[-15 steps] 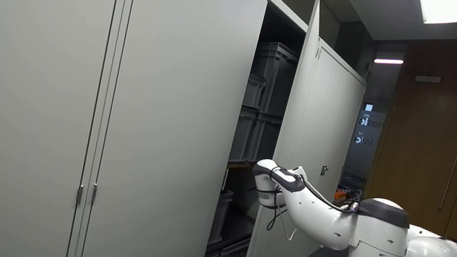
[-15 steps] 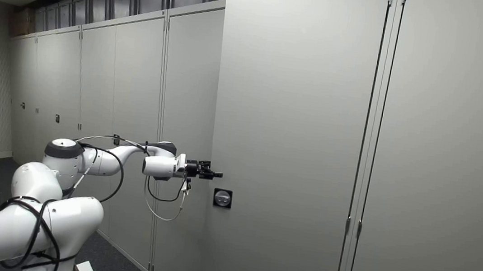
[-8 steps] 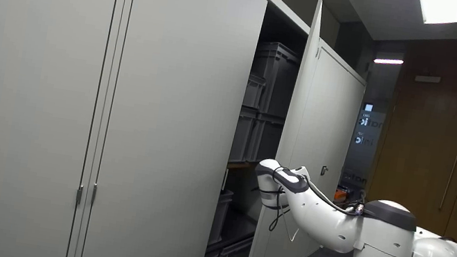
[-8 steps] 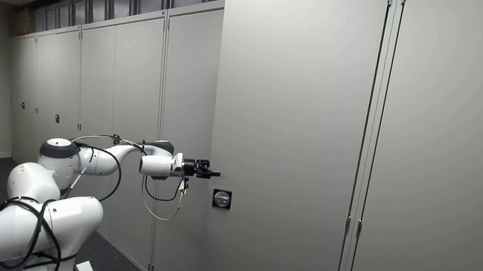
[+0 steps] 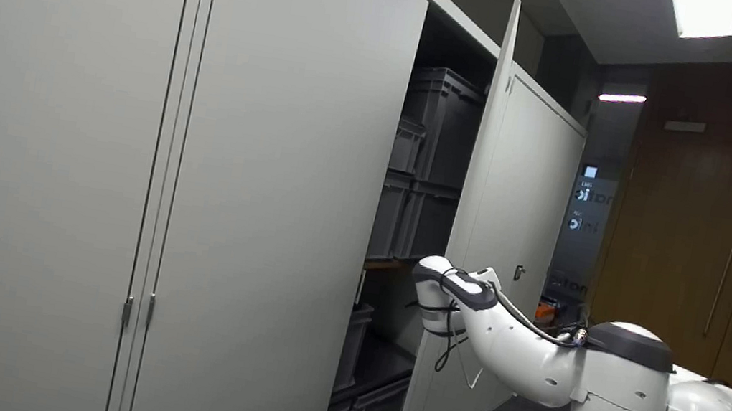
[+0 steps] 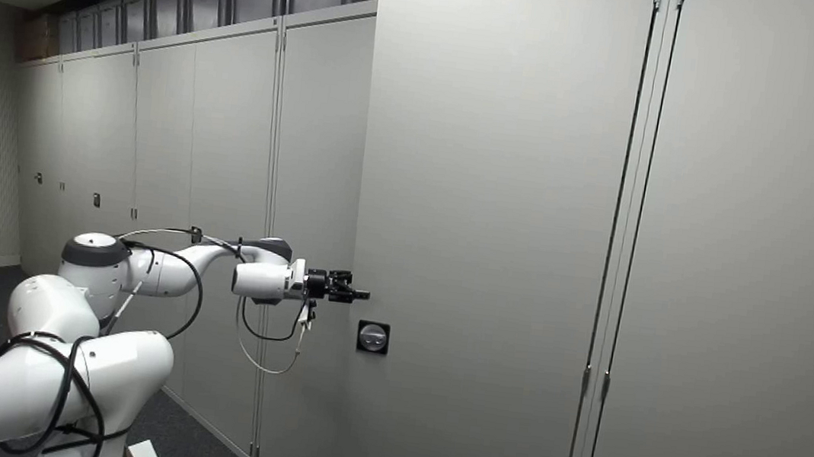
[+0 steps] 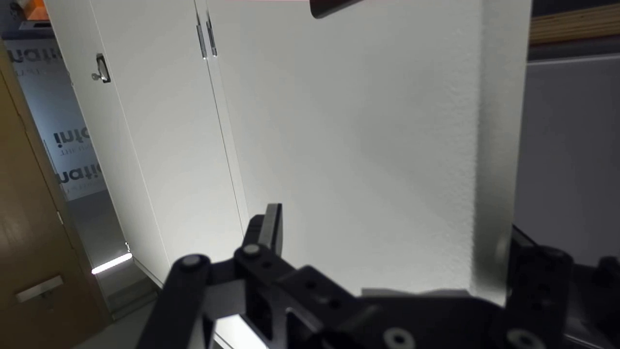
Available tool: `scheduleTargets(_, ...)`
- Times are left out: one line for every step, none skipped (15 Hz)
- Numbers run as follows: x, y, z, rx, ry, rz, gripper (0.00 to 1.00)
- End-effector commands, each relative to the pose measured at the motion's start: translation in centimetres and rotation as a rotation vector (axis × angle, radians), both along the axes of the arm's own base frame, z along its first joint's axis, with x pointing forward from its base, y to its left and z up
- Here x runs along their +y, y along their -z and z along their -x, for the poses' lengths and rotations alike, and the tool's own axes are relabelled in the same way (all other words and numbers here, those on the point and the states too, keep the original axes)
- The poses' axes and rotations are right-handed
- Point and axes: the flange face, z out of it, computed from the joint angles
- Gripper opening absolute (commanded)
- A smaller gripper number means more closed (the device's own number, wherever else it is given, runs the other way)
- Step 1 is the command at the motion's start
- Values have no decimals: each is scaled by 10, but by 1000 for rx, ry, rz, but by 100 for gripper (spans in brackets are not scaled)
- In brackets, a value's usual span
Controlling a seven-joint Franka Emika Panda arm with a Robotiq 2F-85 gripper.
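Observation:
A light grey cabinet door (image 5: pixel 475 178) stands ajar, seen nearly edge-on in an exterior view and from its front (image 6: pixel 495 192) in an exterior view. Its round latch (image 6: pixel 373 337) sits on a black square plate just below my gripper. In the wrist view my gripper (image 7: pixel 395 217) is open across the door's free edge (image 7: pixel 499 169). The finger on the front side (image 7: pixel 273 228) is clear of the panel. The opposite finger (image 7: pixel 537 271) is partly hidden behind the edge, on the inner side, and seems to touch it. My wrist hides most of the gripper in an exterior view.
Inside the cabinet, grey bins (image 5: pixel 446 130) stand on shelves (image 5: pixel 382 264). A closed cabinet (image 5: pixel 535 187) adjoins the open door, and another closed door (image 5: pixel 287 150) stands on the opening's other side. Cables (image 6: pixel 268 335) hang in loops below the wrist.
The door has swung slightly further outward, showing more of the bins. My arm has drawn back together with the door edge, and the gripper has kept its width.

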Motion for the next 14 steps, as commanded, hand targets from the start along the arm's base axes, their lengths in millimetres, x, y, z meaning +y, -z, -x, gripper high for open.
scheduleTargets(-14, -8, 17, -13, 34, -18, 100)
scheduleTargets(-14, -8, 18, -13, 35, -16, 100)
scheduleTargets(-15, -7, 20, -13, 37, -16, 100)
scheduleTargets(-16, -7, 21, -12, 40, -16, 100)
scheduleTargets(-17, -7, 23, -11, 42, -16, 100)
scheduleTargets(-18, -7, 24, -11, 43, -15, 100)
scheduleTargets(-19, -7, 26, -11, 46, -15, 100)
scheduleTargets(-20, -7, 27, -11, 49, -15, 100)
scheduleTargets(-21, -7, 28, -11, 52, -15, 100)
scheduleTargets(-22, -6, 30, -11, 54, -14, 100)
scheduleTargets(-23, -6, 31, -11, 57, -14, 100)
scheduleTargets(-24, -6, 33, -11, 60, -13, 100)
scheduleTargets(-25, -6, 34, -10, 62, -13, 100)
scheduleTargets(-26, -6, 35, -11, 64, -13, 100)
